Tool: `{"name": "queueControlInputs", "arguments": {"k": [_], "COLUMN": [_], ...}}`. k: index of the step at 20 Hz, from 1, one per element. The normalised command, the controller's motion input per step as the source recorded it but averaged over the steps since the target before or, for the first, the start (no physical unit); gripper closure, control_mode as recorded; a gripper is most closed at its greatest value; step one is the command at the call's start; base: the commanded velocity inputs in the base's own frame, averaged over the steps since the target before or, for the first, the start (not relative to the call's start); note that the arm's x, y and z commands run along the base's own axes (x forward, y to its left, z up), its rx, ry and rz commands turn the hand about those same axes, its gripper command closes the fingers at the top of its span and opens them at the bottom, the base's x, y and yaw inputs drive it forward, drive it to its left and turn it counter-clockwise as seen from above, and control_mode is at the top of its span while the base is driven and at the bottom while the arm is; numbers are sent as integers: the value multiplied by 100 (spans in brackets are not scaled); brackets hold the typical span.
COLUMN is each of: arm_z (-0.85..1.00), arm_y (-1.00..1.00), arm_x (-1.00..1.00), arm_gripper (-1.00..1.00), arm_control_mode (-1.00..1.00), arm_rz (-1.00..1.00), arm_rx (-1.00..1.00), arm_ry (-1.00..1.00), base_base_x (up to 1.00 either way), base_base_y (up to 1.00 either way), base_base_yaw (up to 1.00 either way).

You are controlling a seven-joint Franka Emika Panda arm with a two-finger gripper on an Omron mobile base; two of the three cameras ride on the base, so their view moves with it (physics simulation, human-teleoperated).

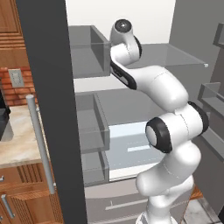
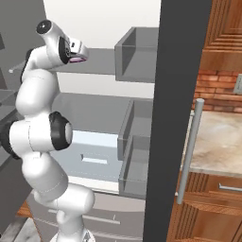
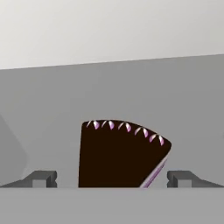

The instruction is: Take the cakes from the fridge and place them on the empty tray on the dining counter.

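Observation:
A dark chocolate cake (image 3: pixel 118 153), a wedge with small pale dabs along its top edge and a pink-purple side, sits on a grey shelf inside the open fridge (image 1: pixel 144 109). My gripper (image 3: pixel 111 178) is open, and its two fingertips (image 3: pixel 41 177) stand one on each side of the slice without touching it. In the right base view the hand (image 2: pixel 71 49) is reached in at the upper shelf, with a pink sliver of the cake (image 2: pixel 78 59) just under it. The white arm (image 1: pixel 166 131) stretches up from the base into the fridge. The tray and the dining counter are out of view.
The fridge door's dark edge (image 1: pixel 48 109) with its bar handle (image 1: pixel 39 140) stands close on the left, carrying grey door bins (image 1: pixel 87 52). A glass shelf (image 1: pixel 175 57) and a lit lower shelf (image 1: pixel 131 144) lie inside. A beige wall counter (image 2: pixel 217 137) flanks the fridge.

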Motion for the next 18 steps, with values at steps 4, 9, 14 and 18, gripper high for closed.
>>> {"name": "queueControlInputs", "arguments": {"k": [4,9,14,18], "arm_z": [-12,-10,-16,-61], "arm_y": [0,0,-13,-46], "arm_x": [42,27,-14,-85], "arm_gripper": [-100,100,100,100], "arm_control_mode": [-100,-100,-100,-100], "arm_rz": [-6,-6,0,0], "arm_rx": [0,0,0,0], "arm_ry": [0,3,0,-1], "base_base_x": [0,0,0,0], "base_base_y": [0,0,0,0], "base_base_yaw": [0,0,0,0]}}
